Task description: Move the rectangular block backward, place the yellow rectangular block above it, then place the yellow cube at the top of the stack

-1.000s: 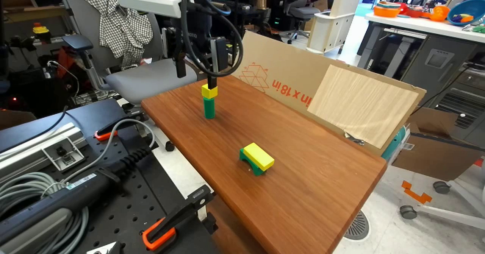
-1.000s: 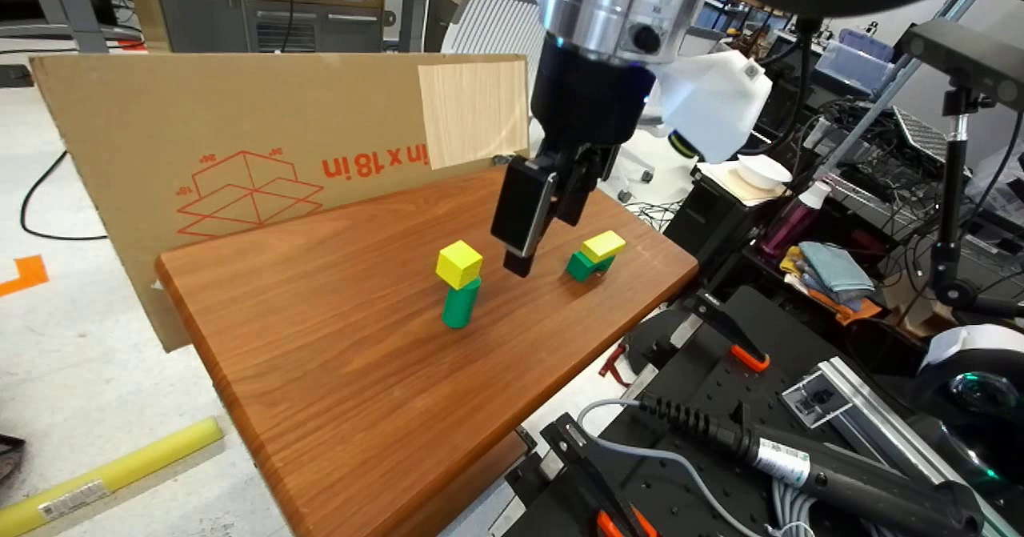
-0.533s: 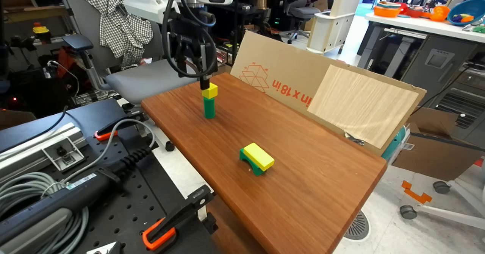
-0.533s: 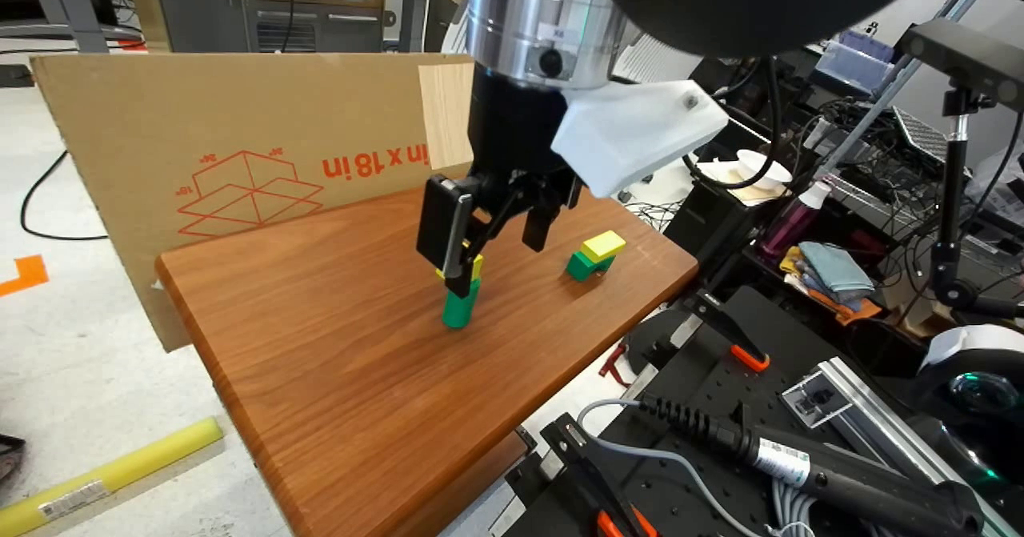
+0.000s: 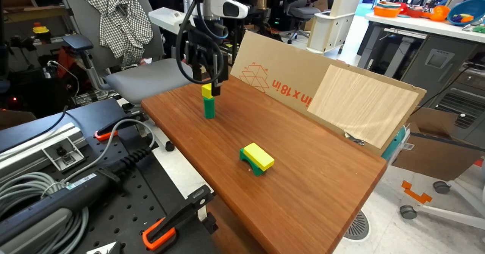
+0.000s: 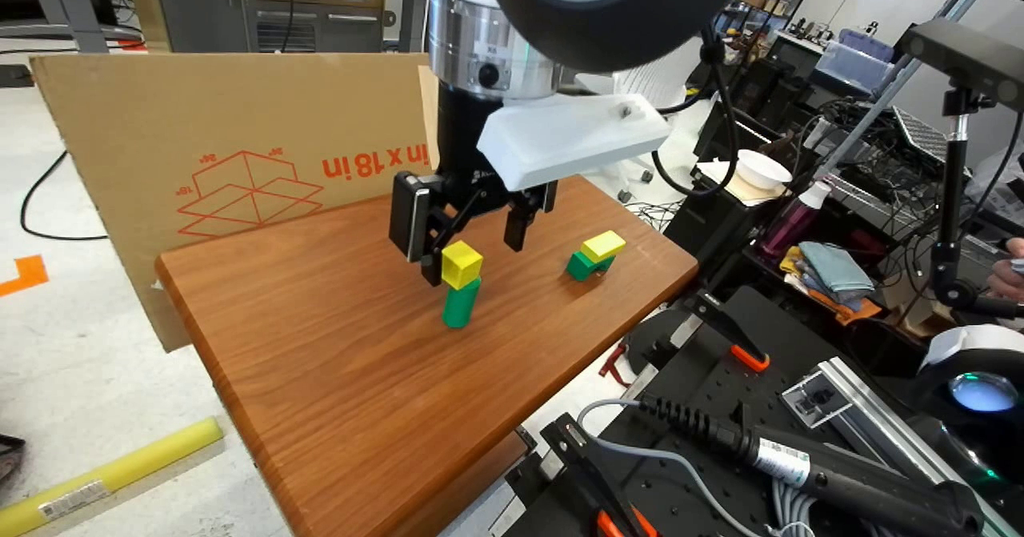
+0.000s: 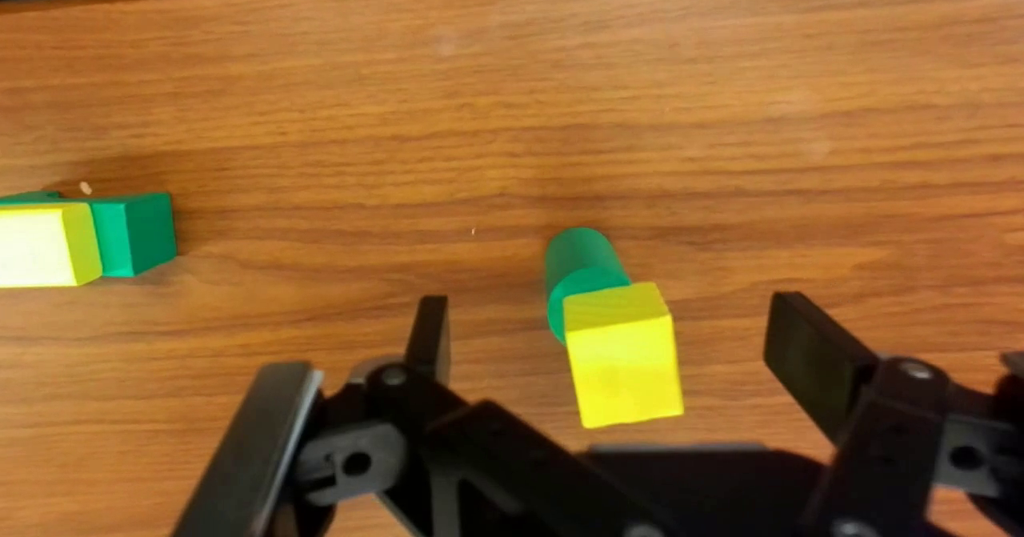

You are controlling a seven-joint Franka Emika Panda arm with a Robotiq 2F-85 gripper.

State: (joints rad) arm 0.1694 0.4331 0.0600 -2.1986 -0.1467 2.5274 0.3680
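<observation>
The yellow cube (image 5: 207, 91) (image 6: 462, 265) sits off-centre on top of an upright green cylinder (image 5: 209, 108) (image 6: 460, 305). My gripper (image 6: 473, 257) is open and empty at about the cube's height. In the wrist view the yellow cube (image 7: 628, 369) lies between the spread fingers (image 7: 612, 305), with a gap on both sides. The yellow rectangular block (image 5: 258, 156) (image 6: 603, 245) lies flat on the green rectangular block (image 5: 250, 164) (image 6: 582, 266), which has an arched underside. In the wrist view the left edge cuts off both the yellow rectangular block (image 7: 40, 245) and the green one (image 7: 144, 237).
The blocks stand on a wooden table (image 5: 303, 178). A cardboard sheet (image 5: 295, 68) (image 6: 240, 137) stands along one long side. A black bench (image 5: 125, 208) with clamps, cables and a dark handheld tool (image 5: 68, 197) is along the opposite side.
The gripper has swung across to the cube and become more upright. Half a second ago it hid much of the cube in an exterior view; now the cube shows there. The blocks have not moved.
</observation>
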